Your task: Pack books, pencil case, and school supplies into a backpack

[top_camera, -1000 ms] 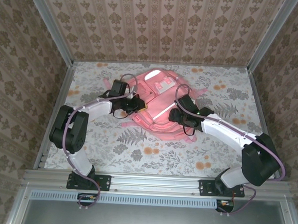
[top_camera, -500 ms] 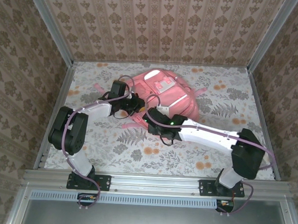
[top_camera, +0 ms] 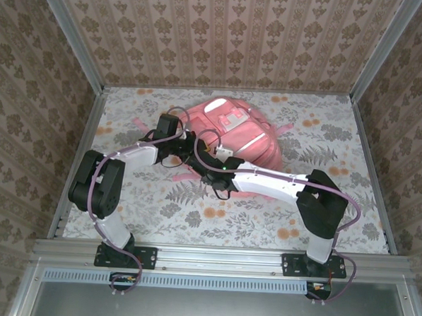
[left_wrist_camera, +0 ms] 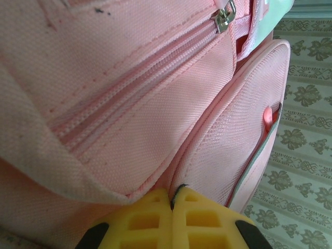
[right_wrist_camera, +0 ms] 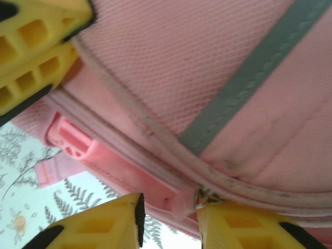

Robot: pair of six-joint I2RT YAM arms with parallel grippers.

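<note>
Patterned wallpaper walls close in a table covered with a floral cloth. The pink backpack lies front-up at the far centre of the table, its top toward the far wall and a pink strap trailing off its right side. The left arm reaches in from the near left to the bag's left edge. The right arm stretches leftward along the bag's near side and ends close to the left one, at the near-left corner of the bag. The left gripper has its yellow fingers pressed together with the tips against a seam below a zip line. Whether any fabric is pinched between them cannot be told. The right gripper has its fingers apart, set either side of the zipped edge of a pocket. A pink tab and a small metal zip pull sit in the gap, the pull just beside one finger. A pale grey stripe runs slantwise across the pocket above that edge. A pink buckle lies below the piping. In the left wrist view a second metal zip pull shows at the top, and a thin pale green trim borders a side pocket. The fabric carries a few small dark marks.
</note>
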